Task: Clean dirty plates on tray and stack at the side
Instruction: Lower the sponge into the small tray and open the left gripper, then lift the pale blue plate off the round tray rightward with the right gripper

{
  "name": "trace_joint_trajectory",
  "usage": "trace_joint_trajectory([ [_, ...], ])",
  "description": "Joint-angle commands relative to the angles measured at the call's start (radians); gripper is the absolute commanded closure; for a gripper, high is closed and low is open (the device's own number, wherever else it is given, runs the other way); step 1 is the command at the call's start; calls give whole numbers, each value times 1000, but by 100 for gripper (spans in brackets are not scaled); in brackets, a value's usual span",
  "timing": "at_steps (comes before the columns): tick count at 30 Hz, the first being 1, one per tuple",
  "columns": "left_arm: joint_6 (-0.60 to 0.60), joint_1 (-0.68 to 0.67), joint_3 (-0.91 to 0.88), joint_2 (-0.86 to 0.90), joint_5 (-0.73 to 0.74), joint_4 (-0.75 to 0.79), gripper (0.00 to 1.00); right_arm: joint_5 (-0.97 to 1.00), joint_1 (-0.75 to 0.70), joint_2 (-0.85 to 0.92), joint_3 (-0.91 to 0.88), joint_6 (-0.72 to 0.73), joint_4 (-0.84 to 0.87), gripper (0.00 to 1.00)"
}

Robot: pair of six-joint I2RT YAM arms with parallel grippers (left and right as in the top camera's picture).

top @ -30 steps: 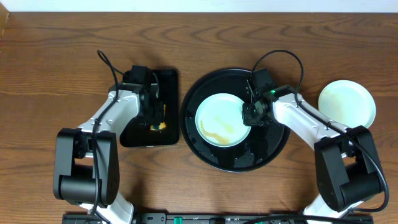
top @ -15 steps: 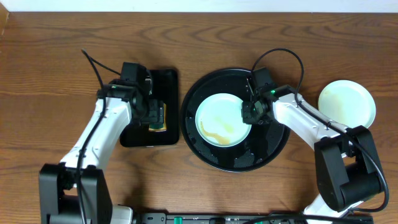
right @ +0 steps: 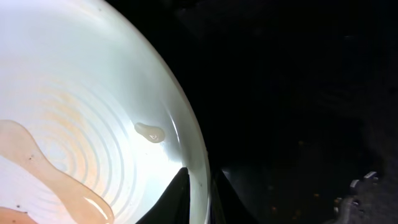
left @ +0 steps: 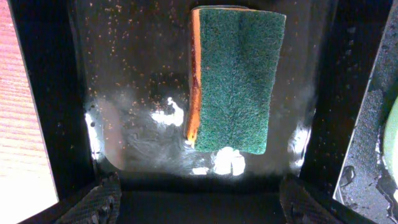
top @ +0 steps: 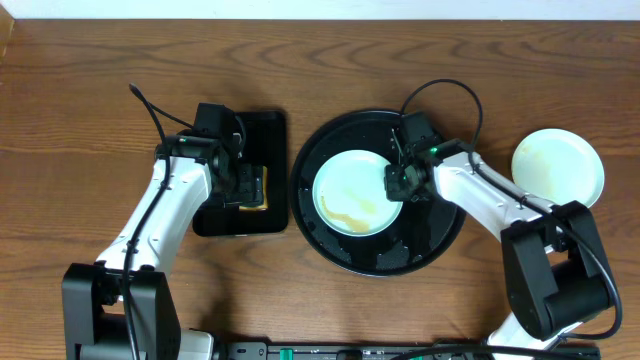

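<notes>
A pale mint-blue dirty plate (top: 352, 192) with a brown smear lies on the round black tray (top: 420, 240). My right gripper (top: 398, 183) is shut on its right rim; in the right wrist view the rim (right: 200, 186) sits pinched between the two fingers (right: 176, 200), and the smear (right: 43, 168) shows on the plate's face. A second plate (top: 558, 165), pale and round, rests on the bare wood at the right side. My left gripper (top: 240, 180) hangs open over the small rectangular tray, with nothing between its fingers (left: 99, 202).
A green-and-yellow sponge (left: 233, 81) lies flat, green side up, on the wet floor of the small black rectangular tray (top: 225, 215), left of the round tray. Bare wood tabletop (top: 90, 120) surrounds both trays.
My left gripper has opened and let go of the sponge, which now lies flat in the small tray. The left arm lifted. The right gripper stays on the plate rim.
</notes>
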Motion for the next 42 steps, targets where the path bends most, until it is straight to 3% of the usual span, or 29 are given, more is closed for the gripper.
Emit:
trace_joint_trajectory([
  [1, -10, 2, 16, 1, -12, -9, 18, 2, 16, 10, -31, 9, 16, 91],
  [4, -10, 2, 16, 1, -12, -11, 18, 2, 16, 10, -60, 20, 31, 99],
  [13, -10, 2, 16, 1, -12, -13, 18, 66, 6, -25, -49, 31, 48, 99],
  [33, -10, 2, 16, 1, -12, -12, 18, 502, 57, -344, -13, -411, 48, 99],
  [42, -10, 2, 16, 1, -12, -10, 17, 789, 189, -359, -13, -462, 61, 99],
])
